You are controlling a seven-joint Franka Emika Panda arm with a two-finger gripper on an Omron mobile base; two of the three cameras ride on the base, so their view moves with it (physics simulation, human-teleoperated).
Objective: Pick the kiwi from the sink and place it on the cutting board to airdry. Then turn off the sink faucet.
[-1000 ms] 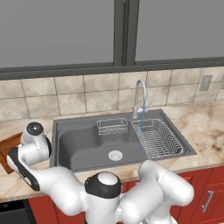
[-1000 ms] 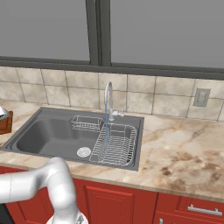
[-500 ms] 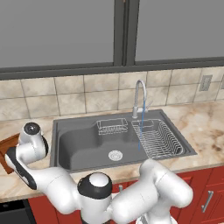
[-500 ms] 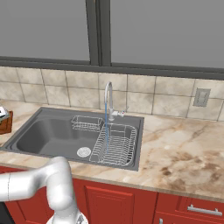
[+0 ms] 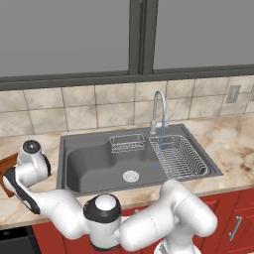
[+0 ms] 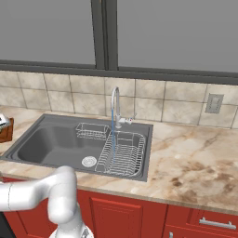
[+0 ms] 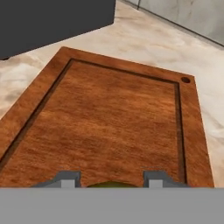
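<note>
1. We note the cutting board (image 7: pixel 109 127): reddish-brown wood, visible grain, a dark groove inside its rim and a small hole at its upper right corner.
2. The kiwi (image 7: pixel 111 185) appears as a green sliver at the bottom centre of the hand view, between the grey fingertips (image 7: pixel 65 178); the gripper (image 7: pixel 111 179) is closed on it, over the board.
3. In the left base view, the dark grey sink (image 5: pixel 94 166) holds a round silver drain (image 5: pixel 130 175) and wire racks (image 5: pixel 178 156).
4. The silver gooseneck sink faucet (image 5: pixel 158 110) runs a thin blue stream (image 5: pixel 159 146).
5. Marbled beige counter (image 6: pixel 195 162) surrounds the basin.
</note>
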